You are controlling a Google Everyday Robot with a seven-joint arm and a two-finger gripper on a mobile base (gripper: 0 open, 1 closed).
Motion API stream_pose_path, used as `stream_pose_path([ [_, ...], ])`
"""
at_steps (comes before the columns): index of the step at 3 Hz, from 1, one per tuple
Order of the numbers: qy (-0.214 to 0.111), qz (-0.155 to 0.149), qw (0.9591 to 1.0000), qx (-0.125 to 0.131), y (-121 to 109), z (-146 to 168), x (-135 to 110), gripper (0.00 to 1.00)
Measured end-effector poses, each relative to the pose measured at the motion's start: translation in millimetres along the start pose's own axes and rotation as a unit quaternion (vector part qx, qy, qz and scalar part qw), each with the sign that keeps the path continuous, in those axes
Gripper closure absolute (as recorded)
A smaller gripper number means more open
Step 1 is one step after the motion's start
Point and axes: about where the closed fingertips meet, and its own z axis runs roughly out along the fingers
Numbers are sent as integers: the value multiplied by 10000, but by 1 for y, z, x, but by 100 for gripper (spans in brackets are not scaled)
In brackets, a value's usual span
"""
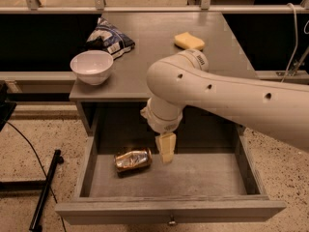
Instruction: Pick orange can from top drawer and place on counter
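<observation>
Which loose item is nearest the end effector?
The orange can, lying on its side in the open top drawer, just beside the end effector; bowl, sponge and bag sit on the counter.

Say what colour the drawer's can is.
Shiny orange-gold can, in the camera view; the claw hangs beside it.

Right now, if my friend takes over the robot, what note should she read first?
Hand: hangs inside the open drawer, just right of the can, not holding it.
Can: lies on its side on the drawer floor, left of middle.
Counter: has a bowl, a snack bag and a sponge, no can.
Done: drawer is open.
Left: grab the can, lift it out, set it on the counter.
</observation>
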Motion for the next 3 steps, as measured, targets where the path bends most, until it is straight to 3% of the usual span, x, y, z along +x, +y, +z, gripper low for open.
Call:
stream_pose_path([
  [2, -325, -50, 9995, -21, -1, 33, -43, 0],
  [3, -517, 74, 9986, -111, 5, 52, -51, 0],
])
